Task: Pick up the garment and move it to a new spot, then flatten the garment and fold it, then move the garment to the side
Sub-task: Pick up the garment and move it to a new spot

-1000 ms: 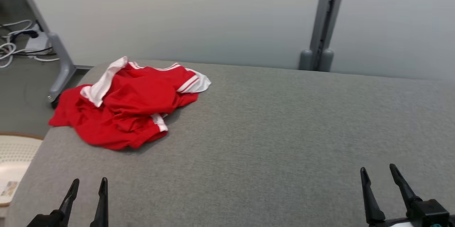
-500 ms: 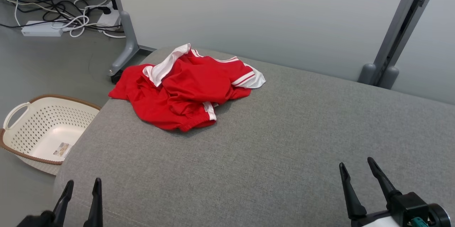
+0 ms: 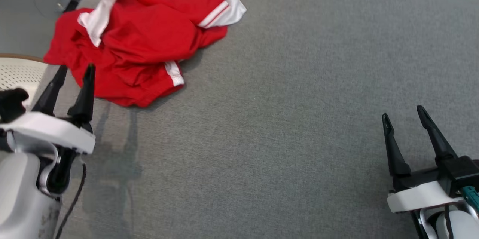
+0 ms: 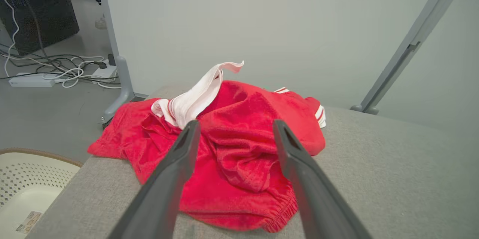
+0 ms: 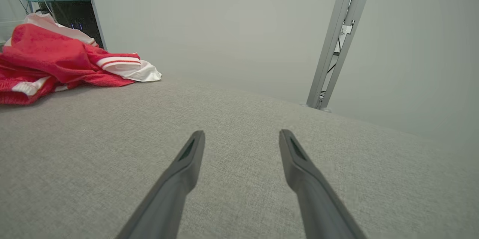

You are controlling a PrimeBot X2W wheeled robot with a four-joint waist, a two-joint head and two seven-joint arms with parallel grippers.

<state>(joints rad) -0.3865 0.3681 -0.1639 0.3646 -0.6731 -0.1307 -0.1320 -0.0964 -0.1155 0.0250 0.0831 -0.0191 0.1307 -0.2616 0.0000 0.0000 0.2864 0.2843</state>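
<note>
you're looking at a shifted picture: the head camera is pointing lower than it was half a second ago, so the wall is dropping out of the top, and that is no move of the things. at the far left the cream basket (image 3: pixel 15 72) is showing just a sliver of rim where before it was showing whole. beside it your left gripper (image 3: pixel 76 67) is standing much higher in the view than before, its white wrist and pale forearm now showing. its fingers are spread wide, gripping nothing, and their tips are lying over the near left edge of the red garment (image 3: pixel 142 37); whether they are touching the cloth you cannot tell. the garment is lying crumpled on the far left corner of the grey cushion (image 3: pixel 280 126), white trim up, one red flap hanging past the left edge, in the same heap as before. well apart at the lower right, your right gripper (image 3: pixel 402 112) is also sitting higher in the frame, fingers spread and empty over the cushion.
</note>
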